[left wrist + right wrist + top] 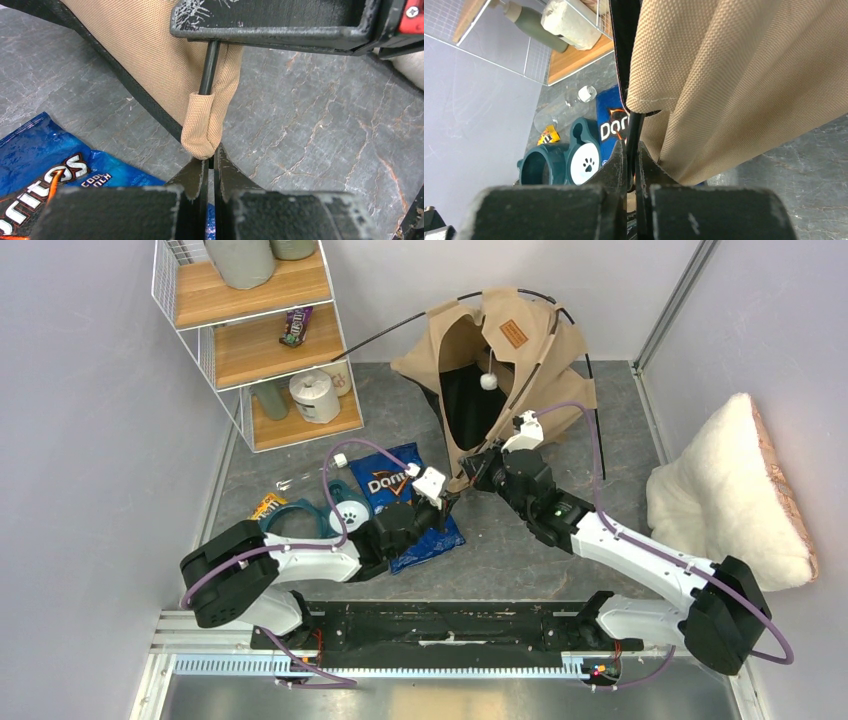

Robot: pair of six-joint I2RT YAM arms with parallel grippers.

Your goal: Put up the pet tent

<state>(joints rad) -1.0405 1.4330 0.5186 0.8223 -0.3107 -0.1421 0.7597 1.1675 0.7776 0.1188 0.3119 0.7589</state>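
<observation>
Left wrist view: left fingers [194,180] pinch the tent [150,55] pocket [202,127] tip, the pole [210,67] entering it upright from right fingers [270,25] clamped on it just above.

Grey marbled surface [520,540]. Blue Doritos chip bag [395,485] lies flat beside teal two-bowl pet feeder [320,515]. White wire rack with wooden shelves [250,340] far left. Fluffy white cushion [730,490] by right wall.

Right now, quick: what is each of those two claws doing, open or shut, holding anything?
Left gripper: shut, tips against the corner pocket of the pet tent; a pinch cannot be told.
Right gripper: shut on the tent's black pole.
</observation>
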